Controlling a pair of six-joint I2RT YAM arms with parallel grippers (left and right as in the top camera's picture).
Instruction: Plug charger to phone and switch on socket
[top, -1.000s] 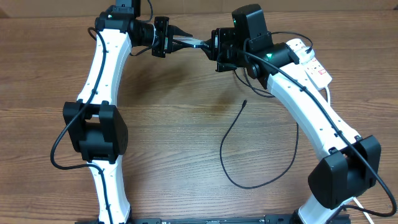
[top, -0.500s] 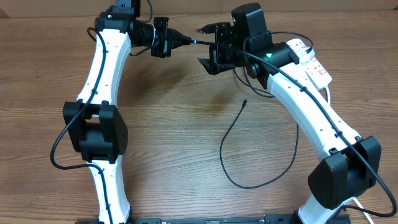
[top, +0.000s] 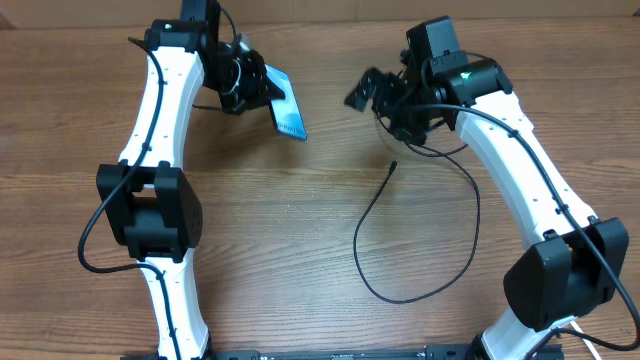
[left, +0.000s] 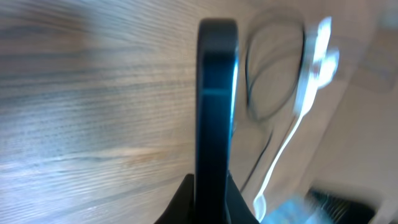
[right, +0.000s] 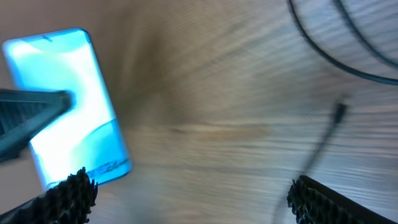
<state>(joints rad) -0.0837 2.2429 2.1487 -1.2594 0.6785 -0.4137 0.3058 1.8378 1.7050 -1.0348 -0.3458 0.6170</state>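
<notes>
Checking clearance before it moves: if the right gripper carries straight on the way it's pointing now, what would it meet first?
Probably bare table. In its wrist view, the phone sits left and the charger tip right of the open right gripper. Depth is unclear.

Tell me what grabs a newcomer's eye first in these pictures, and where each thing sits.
The bright blue phone stands out, held off the table at upper left, clamped in the left gripper. Opposite, at upper right, the right gripper hangs with its jaws wide open and nothing in them. Below it the thin black charger lies in a loose loop on the wooden table, its tip unplugged.
</notes>
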